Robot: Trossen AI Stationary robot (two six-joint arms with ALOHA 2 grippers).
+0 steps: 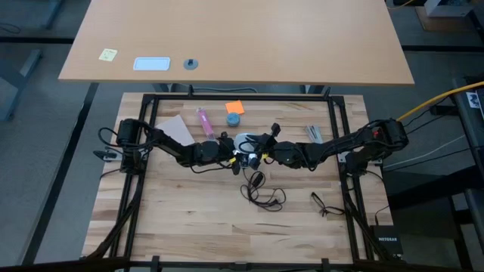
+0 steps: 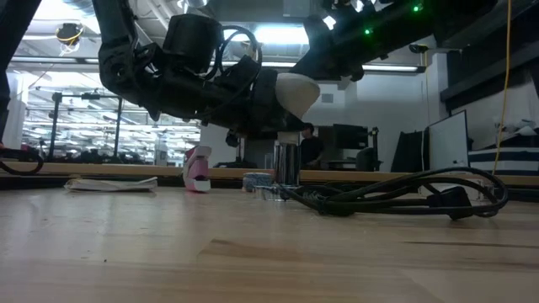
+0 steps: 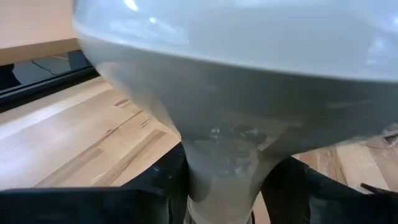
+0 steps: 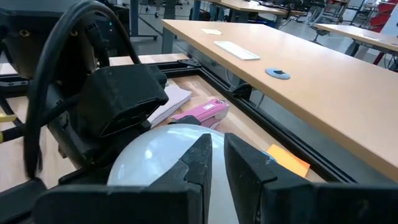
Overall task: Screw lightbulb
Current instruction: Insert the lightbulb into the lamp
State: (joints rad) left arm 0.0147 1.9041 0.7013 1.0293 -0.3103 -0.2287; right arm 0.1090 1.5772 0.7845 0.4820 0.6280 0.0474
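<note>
The frosted white lightbulb (image 1: 243, 141) (image 2: 296, 91) stands at the table's middle, above a silver post (image 2: 286, 164) from which a black cord (image 2: 396, 198) runs. It fills the left wrist view (image 3: 236, 81). My left gripper (image 3: 227, 196) (image 1: 231, 152) reaches in from the left and is shut on the bulb. My right gripper (image 4: 216, 155) (image 1: 262, 156) comes from the right, its fingers nearly together over the globe (image 4: 152, 155). Where the bulb's lower end meets the post is hidden by my left gripper. My left gripper pinches the bulb's narrow neck (image 3: 224, 168) between its two fingers (image 3: 169, 183), one on each side. The fingers come nearly level from the table's left. The globe sits above them. My right gripper's fingertips (image 4: 199, 155) lie against or just over the globe; I cannot tell whether they touch it.
Behind the bulb lie a pink object (image 1: 205, 121), a small blue round object (image 1: 234, 119), an orange note (image 1: 234, 107) and white paper (image 1: 175, 128). The cord loops on the near side (image 1: 261, 193). A black frame (image 1: 242, 97) rims the wooden table.
</note>
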